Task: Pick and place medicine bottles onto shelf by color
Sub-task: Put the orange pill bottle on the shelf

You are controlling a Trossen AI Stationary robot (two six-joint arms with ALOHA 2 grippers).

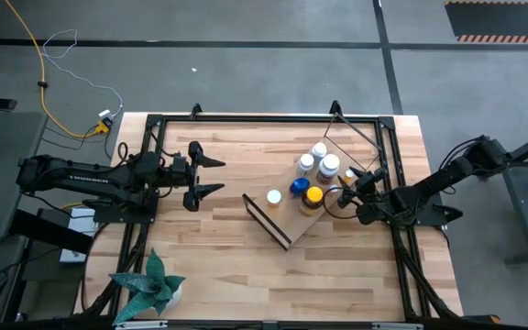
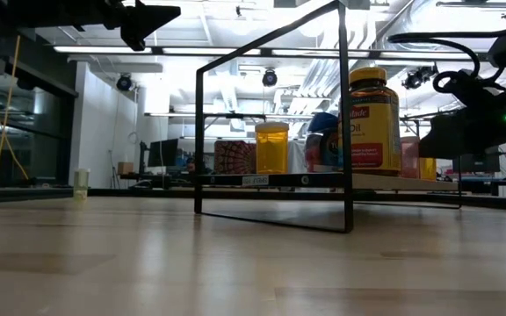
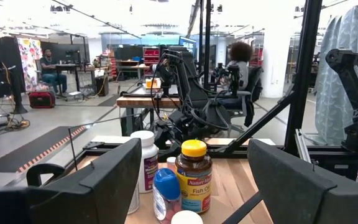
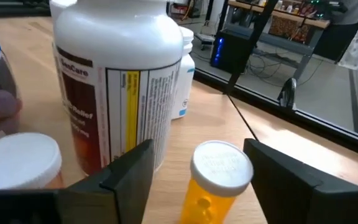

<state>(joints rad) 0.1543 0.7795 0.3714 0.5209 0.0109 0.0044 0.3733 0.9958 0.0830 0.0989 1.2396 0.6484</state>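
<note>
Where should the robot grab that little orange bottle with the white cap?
Around its white cap, from above. The small orange bottle stands upright beside a big white bottle, and the right gripper is already open on either side of it.

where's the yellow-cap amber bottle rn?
High view: the amber bottle stands on the shelf, right of table centre, beside the blue bottle, just left of the open right gripper.

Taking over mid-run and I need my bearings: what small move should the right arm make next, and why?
Probably ease the right gripper forward and down around the small orange bottle, then close. Its fingers are open with that white-capped bottle standing upright between them but not yet gripped. Go gently: the large white bottle stands close beside it on the shelf. The left gripper waits open, away from the bottles.
</note>
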